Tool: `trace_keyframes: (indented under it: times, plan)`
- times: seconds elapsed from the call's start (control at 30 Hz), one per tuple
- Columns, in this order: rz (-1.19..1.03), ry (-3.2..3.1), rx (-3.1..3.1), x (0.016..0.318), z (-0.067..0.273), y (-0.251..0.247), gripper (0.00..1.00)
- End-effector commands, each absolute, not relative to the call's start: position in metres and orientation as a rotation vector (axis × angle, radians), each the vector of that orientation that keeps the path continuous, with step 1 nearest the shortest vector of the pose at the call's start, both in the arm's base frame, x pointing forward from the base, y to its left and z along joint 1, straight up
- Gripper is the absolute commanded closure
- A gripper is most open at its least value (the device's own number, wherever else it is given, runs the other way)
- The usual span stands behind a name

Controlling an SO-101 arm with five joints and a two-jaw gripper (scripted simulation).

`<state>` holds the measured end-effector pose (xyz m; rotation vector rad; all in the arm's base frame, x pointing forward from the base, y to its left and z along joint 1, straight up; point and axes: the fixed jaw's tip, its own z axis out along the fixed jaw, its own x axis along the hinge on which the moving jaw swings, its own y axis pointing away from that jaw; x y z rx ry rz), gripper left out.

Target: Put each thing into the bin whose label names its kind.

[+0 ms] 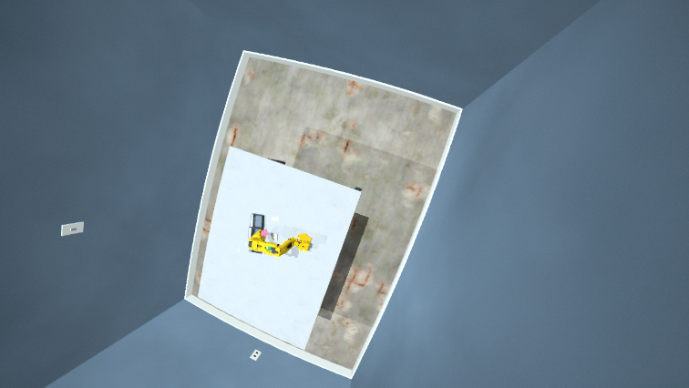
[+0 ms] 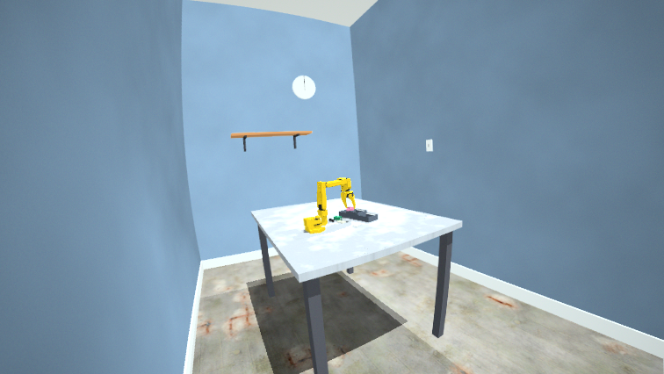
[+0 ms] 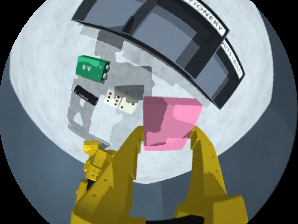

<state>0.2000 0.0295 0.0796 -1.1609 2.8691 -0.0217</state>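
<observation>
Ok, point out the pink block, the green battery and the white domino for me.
pink block (image 3: 170, 123), wrist view, its front face between the jaws.
green battery (image 3: 92, 67), wrist view, middle of its body.
white domino (image 3: 117, 99), wrist view, its top face.

Blue walls (image 2: 510, 116) enclose a small room with a mottled grey-beige floor (image 2: 487, 334) marked by reddish stains and edged by white skirting (image 2: 534, 297). A pale-topped table (image 2: 399, 232) stands on dark grey legs (image 2: 441, 283). On the far wall hang a wooden shelf (image 2: 270, 133) and a round white clock (image 2: 303, 86)
</observation>
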Motion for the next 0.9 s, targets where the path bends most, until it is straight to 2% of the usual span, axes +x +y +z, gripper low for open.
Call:
trace_keyframes:
  times: [0.0,0.3,0.87]
  plan:
    - [-0.034,2.836,-1.136,0.205,0.088,0.032,1.00]
    - [-0.035,2.841,-1.099,0.208,0.088,0.034,1.00]
    - [-0.017,2.867,-0.767,0.238,0.088,0.054,1.00]
